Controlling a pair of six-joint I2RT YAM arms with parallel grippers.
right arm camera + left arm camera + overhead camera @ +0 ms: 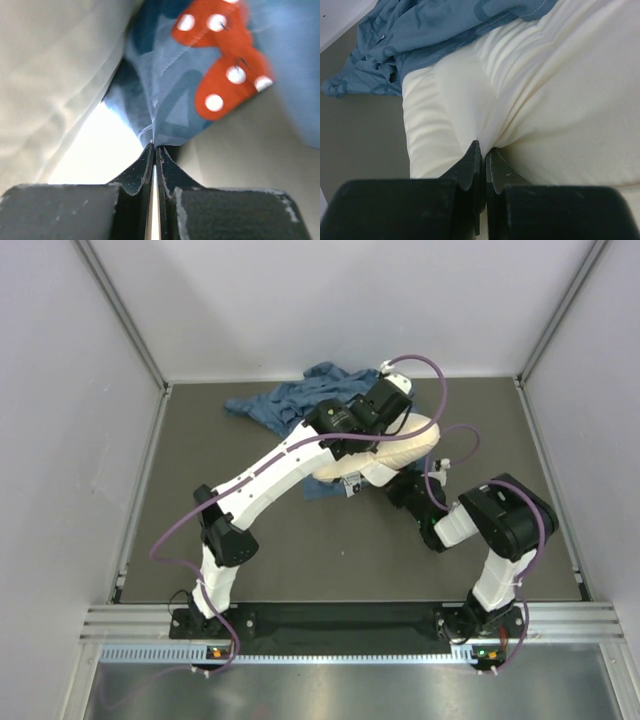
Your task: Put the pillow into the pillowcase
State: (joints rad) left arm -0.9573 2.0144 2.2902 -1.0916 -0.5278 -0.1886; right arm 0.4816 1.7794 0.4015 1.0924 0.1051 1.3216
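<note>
Held up over the middle of the table [300, 550], the pillow [405, 445] hangs from the left gripper with its far side against the crumpled pillowcase [290, 400]. The case is heaped toward the back wall, and a bit of blue peeks out at the cushion's near-left edge. The left gripper [484, 150] has its jaws squeezed almost together on a small ridge of the cream cover. The right gripper [154, 147] is nipped tight on a thin hem of the blue cloth, just beside a red bow [220, 65] with white dots. From where I stand, none of the pillow looks to be inside yet. Both holds are slim, so a firm tug could let either fabric slide out. With only 1 point pinned on the hem, the mouth may sag closed, or the whole case may drag along with the pillow. The 2 arms also work close together, and their cables could snag.
</note>
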